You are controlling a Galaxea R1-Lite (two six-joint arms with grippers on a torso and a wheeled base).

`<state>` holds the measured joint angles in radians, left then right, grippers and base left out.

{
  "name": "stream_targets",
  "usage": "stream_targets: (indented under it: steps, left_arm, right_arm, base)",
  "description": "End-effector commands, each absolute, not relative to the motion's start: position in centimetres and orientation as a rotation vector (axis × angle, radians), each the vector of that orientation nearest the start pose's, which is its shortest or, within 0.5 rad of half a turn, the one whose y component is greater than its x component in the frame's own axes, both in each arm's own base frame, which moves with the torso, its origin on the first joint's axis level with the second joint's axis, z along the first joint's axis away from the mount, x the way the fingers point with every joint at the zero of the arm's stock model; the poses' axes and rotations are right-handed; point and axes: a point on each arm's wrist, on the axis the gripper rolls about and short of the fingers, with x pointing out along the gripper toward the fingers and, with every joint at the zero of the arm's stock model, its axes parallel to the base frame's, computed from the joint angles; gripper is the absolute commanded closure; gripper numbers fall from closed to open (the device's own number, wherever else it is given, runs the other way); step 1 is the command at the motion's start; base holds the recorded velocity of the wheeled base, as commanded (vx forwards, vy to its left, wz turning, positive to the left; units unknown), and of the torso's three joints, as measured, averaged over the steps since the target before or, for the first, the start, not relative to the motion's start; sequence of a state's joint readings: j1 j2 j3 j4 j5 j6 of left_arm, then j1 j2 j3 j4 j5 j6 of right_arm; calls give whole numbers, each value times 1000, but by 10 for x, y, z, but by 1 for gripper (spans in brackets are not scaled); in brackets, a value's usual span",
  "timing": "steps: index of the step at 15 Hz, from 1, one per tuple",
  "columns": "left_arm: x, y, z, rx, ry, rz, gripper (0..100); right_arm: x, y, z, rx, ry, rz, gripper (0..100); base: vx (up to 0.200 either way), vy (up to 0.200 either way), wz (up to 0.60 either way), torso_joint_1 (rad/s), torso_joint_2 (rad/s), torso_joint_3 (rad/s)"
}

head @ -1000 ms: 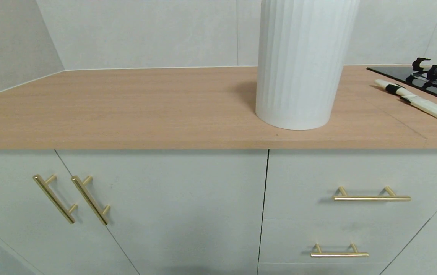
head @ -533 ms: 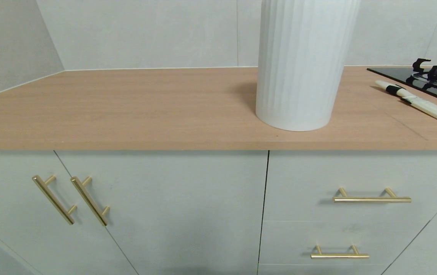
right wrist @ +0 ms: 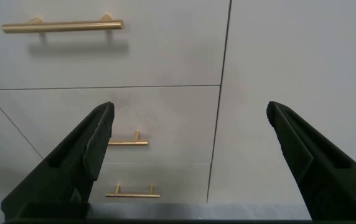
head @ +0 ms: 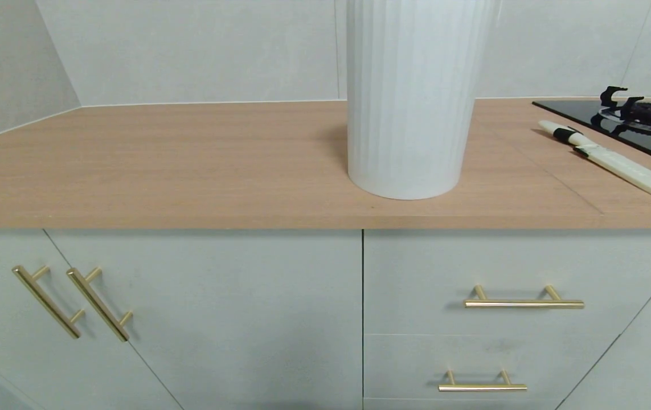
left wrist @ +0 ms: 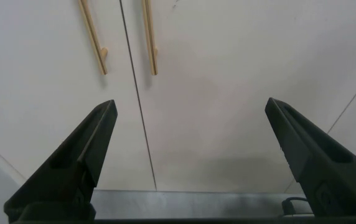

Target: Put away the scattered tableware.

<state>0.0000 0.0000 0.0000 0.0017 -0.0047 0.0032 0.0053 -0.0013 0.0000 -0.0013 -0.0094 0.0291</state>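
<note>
Two grippers, fingers spread wide and holding nothing: our left gripper (left wrist: 190, 104) faces the pale cabinet doors (left wrist: 228, 112) with their gold handles (left wrist: 149, 37), while our right gripper (right wrist: 190, 106) faces the drawer fronts (right wrist: 103, 68). Higher up, on the wooden countertop (head: 160, 159), we see a pale knife (head: 610, 162) lying flat just beside the black stove (head: 638, 122) — apart from a tall white ribbed container (head: 410, 102), which stands upright near the counter's front edge.

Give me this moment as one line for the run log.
left gripper: jaws open, facing cabinet doors | right gripper: jaws open, facing drawers | knife: lying on countertop beside stove, untouched
</note>
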Motion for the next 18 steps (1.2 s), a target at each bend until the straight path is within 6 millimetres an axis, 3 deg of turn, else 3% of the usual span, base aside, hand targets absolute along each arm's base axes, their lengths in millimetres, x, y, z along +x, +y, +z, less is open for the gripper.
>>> stream_targets:
  steps: [1, 12, 18]
  left_arm:
    - [-23, 0, 75, 3, 2, -5, 0]
    - [-23, 0, 75, 3, 2, -5, 0]
    - [-23, 0, 75, 3, 3, -5, 0]
  right_arm:
    - [-23, 0, 76, 29, -2, -3, 0]
    - [-23, 0, 76, 29, -2, -3, 0]
    - [-23, 0, 76, 29, -2, -3, 0]
  base:
    - [0, 0, 0, 0, 0, 0]
    - [0, 0, 0, 0, 0, 0]
    - [0, 0, 0, 91, -315, -262]
